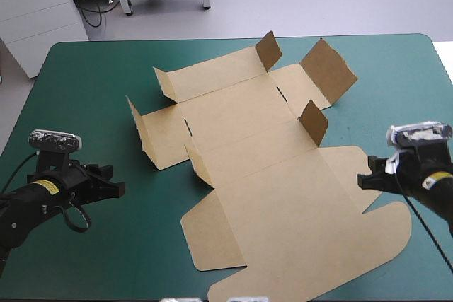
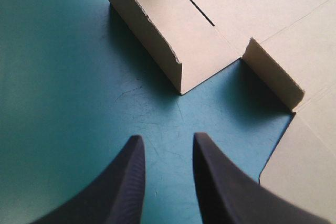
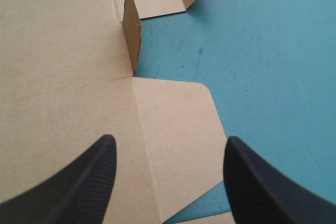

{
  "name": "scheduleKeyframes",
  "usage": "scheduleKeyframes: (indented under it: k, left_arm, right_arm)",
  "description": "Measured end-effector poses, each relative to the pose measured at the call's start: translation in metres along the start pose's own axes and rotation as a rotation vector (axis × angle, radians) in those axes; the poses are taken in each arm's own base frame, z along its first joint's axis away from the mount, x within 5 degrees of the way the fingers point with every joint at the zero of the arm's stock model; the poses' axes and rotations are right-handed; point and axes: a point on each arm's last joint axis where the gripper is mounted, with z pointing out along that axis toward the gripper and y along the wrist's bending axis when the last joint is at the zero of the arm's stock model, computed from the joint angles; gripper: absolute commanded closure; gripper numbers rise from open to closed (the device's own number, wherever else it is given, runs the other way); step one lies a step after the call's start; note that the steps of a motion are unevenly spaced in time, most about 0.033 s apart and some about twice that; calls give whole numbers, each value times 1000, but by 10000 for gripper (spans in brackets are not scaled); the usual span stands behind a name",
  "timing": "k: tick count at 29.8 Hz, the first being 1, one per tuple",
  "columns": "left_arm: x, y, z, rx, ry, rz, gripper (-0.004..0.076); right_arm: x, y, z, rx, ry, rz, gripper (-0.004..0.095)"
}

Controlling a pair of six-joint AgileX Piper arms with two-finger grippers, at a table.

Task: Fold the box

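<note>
From above, the box [image 1: 269,175] is a cut sheet of brown board lying mostly flat on the tabletop [image 1: 85,104]. It runs from the centre out toward 5 o'clock. Six short flaps [image 1: 313,122] along its far half stand up, while the broad near panel with rounded corners lies flat. The left arm [image 1: 32,206] sits at 8 o'clock, and the left jaws are over bare teal-green cover, apart from the board. The right arm [image 1: 432,182] sits at 4 o'clock, and the right jaws are at the sheet's 3 o'clock edge. Nothing lies between either arm and the board.

Left wrist: the left jaws are parted by a narrow gap and empty — two black, finely ribbed fingers [image 2: 126,182] over faintly scuffed cover. Ahead at 12 o'clock, one raised flap shows a rough, slightly ragged cut edge. Beyond it is a thin dark slot [image 2: 201,12] in the smooth matte panel. A second upright flap stands at 2 o'clock.

Right wrist: the right jaws stand wide apart, holding nothing. Their ribbed tips [image 3: 89,182] hang over a flat tab [image 3: 178,145] with a rounded corner, set off by a crease. At 11 o'clock an upright flap rises, and bare cover spreads from 1 to 3 o'clock.
</note>
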Motion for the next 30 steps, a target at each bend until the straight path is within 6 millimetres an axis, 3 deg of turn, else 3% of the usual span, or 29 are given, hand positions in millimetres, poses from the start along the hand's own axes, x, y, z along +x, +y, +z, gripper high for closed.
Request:
scheduleKeyframes:
  k: [12, 18, 24, 30]
  left_arm:
    - [7, 2, 6, -17, 127, -44, 505]
    - [10, 3, 8, -19, 168, -48, 505]
    - [12, 3, 7, -21, 191, -45, 505]
    - [14, 5, 7, -45, 221, -29, 505]
  right_arm:
    - [-80, -7, 92, -156, 231, 0, 326]
    - [-105, 1, 141, -214, 324, -41, 326]
    - [-113, 22, 190, -244, 423, -115, 326]
    - [-107, 23, 238, -234, 531, -134, 329]
